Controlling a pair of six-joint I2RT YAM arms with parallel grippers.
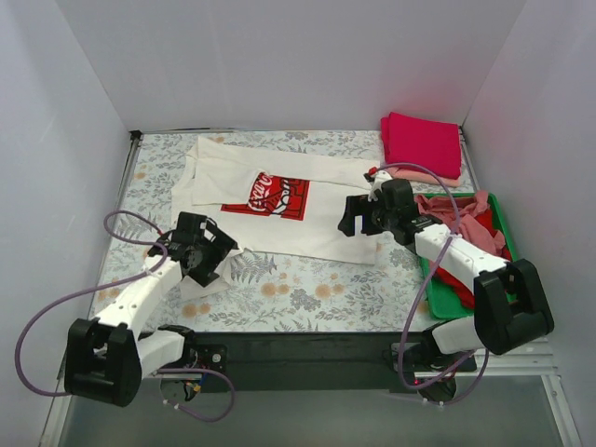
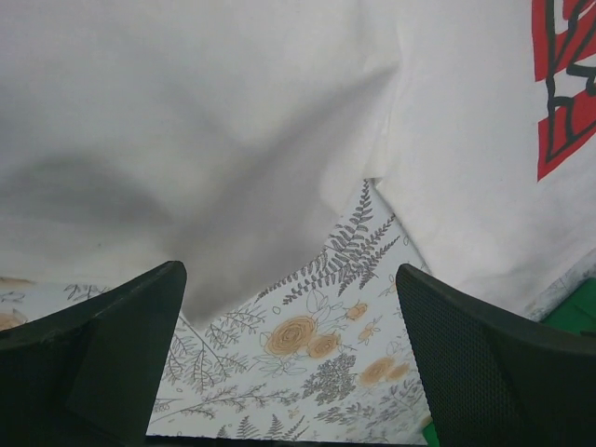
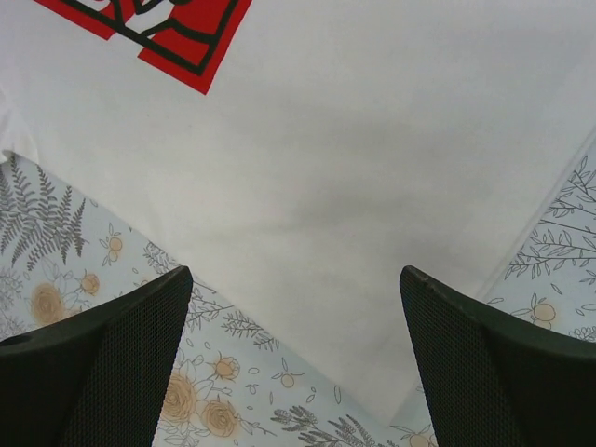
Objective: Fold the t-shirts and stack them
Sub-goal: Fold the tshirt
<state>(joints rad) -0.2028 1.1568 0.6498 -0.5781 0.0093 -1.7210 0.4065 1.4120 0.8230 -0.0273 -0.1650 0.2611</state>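
Top external, operator speaking: the cream-white t-shirt (image 1: 279, 231) lies print (image 1: 277, 196) up, mid worktop (image 1: 149, 200), its far side already folded in over part of the print. My left hand (image 1: 216, 250) sits at its near-left edge and my right hand (image 1: 352, 219) at its right edge. Both are spread wide and grip nothing.

Reviewer: Other shirts?

Operator: The magenta shirt (image 1: 421, 142) is folded far right, on top of the pale pink shirt (image 1: 430, 175). The dusty-pink shirt (image 1: 458, 212) and red shirt (image 1: 454, 284) are heaped in the green tray (image 1: 500, 219).

Reviewer: Risks?

Operator: The main one, I think, is pinching the floral tablecloth (image 1: 307, 293) along with the shirt. In both wrist views it lies directly under the cloth edge, flat and just as thin. If I drop too deep, the fingers (image 2: 93, 354) could catch both layers and drag the covering. The left side is rumpled, with a sleeve fold and a soft shadowed dip, so I might catch one ply only and the fold would skew. Uneven lifting between the two hands would probably twist the hem.

Reviewer: Materials?

Operator: The shirt is a matte, limp knit, smooth under the right hand and creased at the left. The logo is flat red with black lines. The finger pads (image 3: 102, 354) are dark and finely meshed. The tray is rigid plastic, and the magenta fold is a neat rectangle.
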